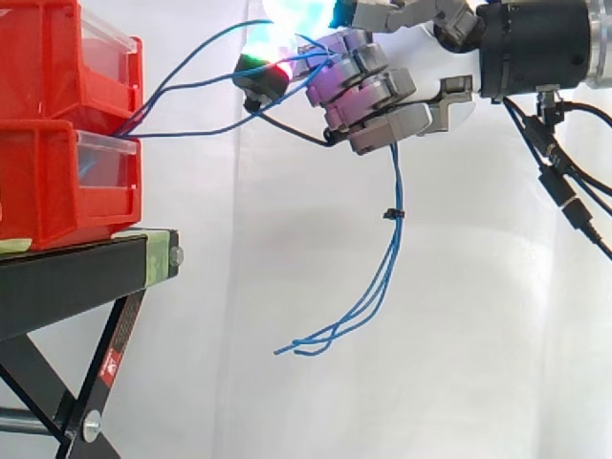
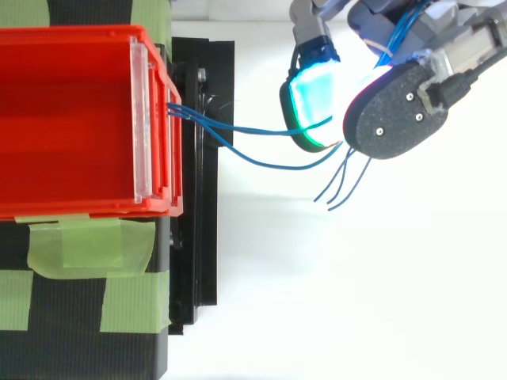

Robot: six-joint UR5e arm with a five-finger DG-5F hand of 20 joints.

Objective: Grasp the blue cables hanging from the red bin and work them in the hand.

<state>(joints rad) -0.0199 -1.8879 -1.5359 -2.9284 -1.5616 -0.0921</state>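
Note:
Thin blue cables [image 1: 191, 81] run from between the stacked red bins [image 1: 67, 124] rightwards into my hand [image 1: 368, 91]. The hand hangs to the right of the bins at their height, fingers curled round the cables. Below the hand the cables' loose ends [image 1: 382, 277] dangle, bound by a small black tie [image 1: 390, 214], and end in a curl. From above, the cables [image 2: 253, 146] leave the red bin's front [image 2: 154, 119] and pass under the glowing fingertips [image 2: 313, 99] of the hand [image 2: 396, 111].
The bins stand on a black stand [image 1: 76, 277] with green tape [image 2: 87, 245] on its top. A white curtain hangs behind. Open room lies below and to the right of the stand.

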